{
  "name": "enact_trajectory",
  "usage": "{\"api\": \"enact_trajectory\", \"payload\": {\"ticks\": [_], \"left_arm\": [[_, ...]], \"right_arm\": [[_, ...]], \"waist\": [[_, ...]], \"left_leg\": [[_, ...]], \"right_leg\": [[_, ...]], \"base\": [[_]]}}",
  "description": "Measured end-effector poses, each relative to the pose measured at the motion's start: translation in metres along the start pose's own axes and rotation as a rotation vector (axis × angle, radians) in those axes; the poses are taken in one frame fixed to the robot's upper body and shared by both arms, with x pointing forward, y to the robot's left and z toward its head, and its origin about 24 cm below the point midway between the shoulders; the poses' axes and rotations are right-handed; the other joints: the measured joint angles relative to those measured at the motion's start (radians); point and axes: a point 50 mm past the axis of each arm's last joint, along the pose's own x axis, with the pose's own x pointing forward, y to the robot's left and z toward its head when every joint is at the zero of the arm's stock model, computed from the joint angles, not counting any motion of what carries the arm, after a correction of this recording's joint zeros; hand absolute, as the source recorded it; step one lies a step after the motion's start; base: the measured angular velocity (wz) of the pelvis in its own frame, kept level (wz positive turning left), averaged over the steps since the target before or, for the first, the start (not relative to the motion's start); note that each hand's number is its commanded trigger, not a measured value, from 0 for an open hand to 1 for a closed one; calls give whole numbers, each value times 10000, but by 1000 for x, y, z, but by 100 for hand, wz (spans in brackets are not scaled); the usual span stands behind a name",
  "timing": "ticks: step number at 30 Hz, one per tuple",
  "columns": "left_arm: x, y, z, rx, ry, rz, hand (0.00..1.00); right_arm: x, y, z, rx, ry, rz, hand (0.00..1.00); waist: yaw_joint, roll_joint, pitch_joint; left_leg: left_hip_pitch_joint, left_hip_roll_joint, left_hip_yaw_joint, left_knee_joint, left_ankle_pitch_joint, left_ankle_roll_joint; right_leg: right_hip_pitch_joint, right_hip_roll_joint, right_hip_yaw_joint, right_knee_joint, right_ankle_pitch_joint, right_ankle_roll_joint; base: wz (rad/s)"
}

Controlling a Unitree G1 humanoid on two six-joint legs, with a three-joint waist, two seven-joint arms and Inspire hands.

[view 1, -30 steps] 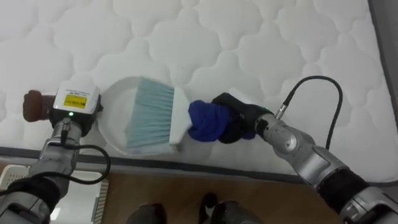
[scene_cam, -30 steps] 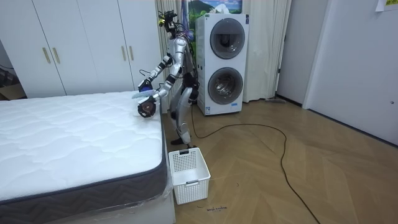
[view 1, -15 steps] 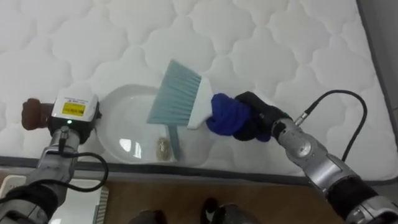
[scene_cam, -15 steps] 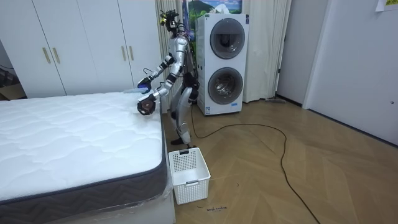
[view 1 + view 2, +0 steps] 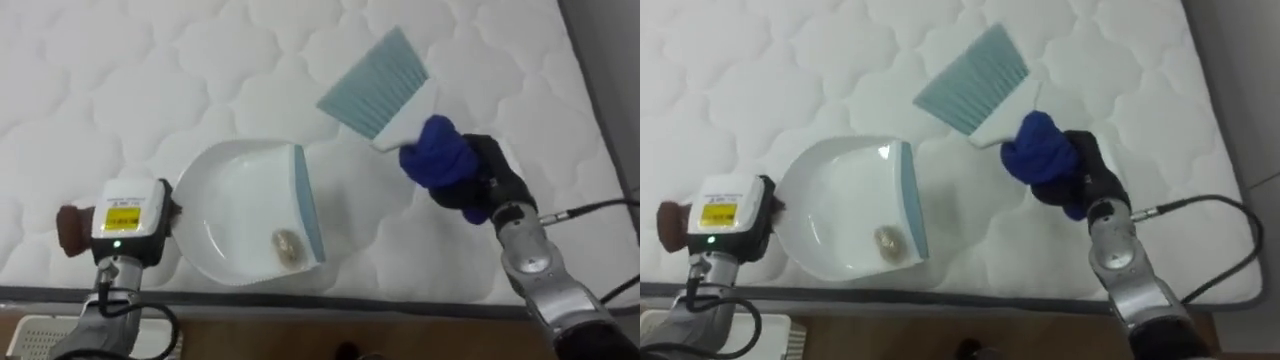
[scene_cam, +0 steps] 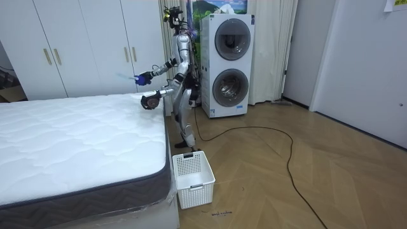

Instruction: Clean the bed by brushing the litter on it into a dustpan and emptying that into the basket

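Nearest me, on the wooden floor at the bed's foot corner, stands one white slatted plastic laundry basket [image 6: 193, 178]. Beside it is the one bed, a thick white quilted mattress [image 6: 63, 146] with a dark grey band round its base.

The robot stands upright at the bed's far corner, facing in over the mattress edge. Just inside that edge is one round white plastic dustpan [image 5: 235, 225] with a pale blue lip, its mouth turned along the bed. One small brownish crumb of dirt [image 5: 287, 243] sits in the pan, right against the lip.

The left hand [image 5: 130, 225] is at the pan's handle end, close to the bed's edge. Its fingers are hidden beneath the wrist, so I cannot tell how they are set.

Further in over the bed, the black right hand [image 5: 478, 180] is curled tight round the blue handle of one hand brush [image 5: 375, 85] with a white head and pale teal bristles. The brush is raised clear of the mattress, well apart from the dustpan, with its bristles fanned away from the robot.

Beyond the bed, behind the robot, two white front-loading washing machines [image 6: 227, 67] stand stacked, one on top of the other. Along the wall behind the bed's head runs one white wardrobe [image 6: 82, 48], and I count four slim handles on it.
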Motion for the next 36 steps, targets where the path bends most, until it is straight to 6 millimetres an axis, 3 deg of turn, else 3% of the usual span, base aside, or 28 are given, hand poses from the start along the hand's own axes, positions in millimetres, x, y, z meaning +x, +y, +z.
{"api": "enact_trajectory", "payload": {"ticks": [1,3,8,16,23,26,30,31,35,36], "left_arm": [[-7,-3,0,-367,150,-51,100],[-21,-6,-3,-958,546,-77,100],[-17,0,-5,-2000,1317,491,100],[-19,3,-1,-2730,1377,727,100],[-21,3,8,-4106,1870,793,100],[-20,7,7,-4299,1887,1018,100],[-26,5,3,-4477,2197,993,100],[-32,3,0,-4502,2388,936,100],[-43,-1,-7,-4413,2764,747,100],[-45,0,-8,-4437,2813,783,100]], "right_arm": [[-5,-4,-7,338,262,-187,0],[-18,-12,-25,962,793,-709,0],[-23,-21,-38,2284,1494,-1417,0],[-33,-22,-49,2843,1943,-1538,0],[-48,-30,-59,2825,2139,-2166,0],[-49,-32,-58,2833,2041,-2539,0],[-49,-31,-57,2879,2013,-2710,0],[-49,-32,-53,2965,1837,-2747,0],[-48,-32,-41,2968,1184,-2718,0],[-49,-31,-41,2812,1124,-2704,0]], "waist": [[28,-13,-58],[27,-21,-187],[16,-55,-195],[-2,-107,-190],[-128,58,-195],[-16,166,-244],[153,195,-248],[338,222,-254],[401,261,-265],[584,256,-269]], "left_leg": [[311,2,107,-239,30,-8],[897,-38,165,-713,54,-46],[1469,-134,197,-1206,87,-78],[2216,-166,106,-1629,96,-105],[2280,-624,-1572,-1649,188,-88],[2405,-767,-2026,-1706,273,-95],[2662,-824,-2411,-1865,343,-141],[2697,-816,-2430,-1940,362,-162],[2501,-877,-2890,-1891,423,-263],[2484,-894,-2981,-1870,456,-311]], "right_leg": [[288,15,-5,-204,22,25],[825,90,31,-584,58,84],[1266,138,162,-873,68,152],[2090,246,362,-1234,30,274],[2961,336,549,-1719,-138,537],[3265,316,581,-1822,-203,612],[3807,364,598,-2226,-217,630],[3849,383,590,-2278,-217,629],[3928,475,548,-2425,-217,625],[3936,513,576,-2422,-220,620]], "base": [[-13],[-10],[-4],[4],[54],[52],[35],[13],[33],[31]]}}
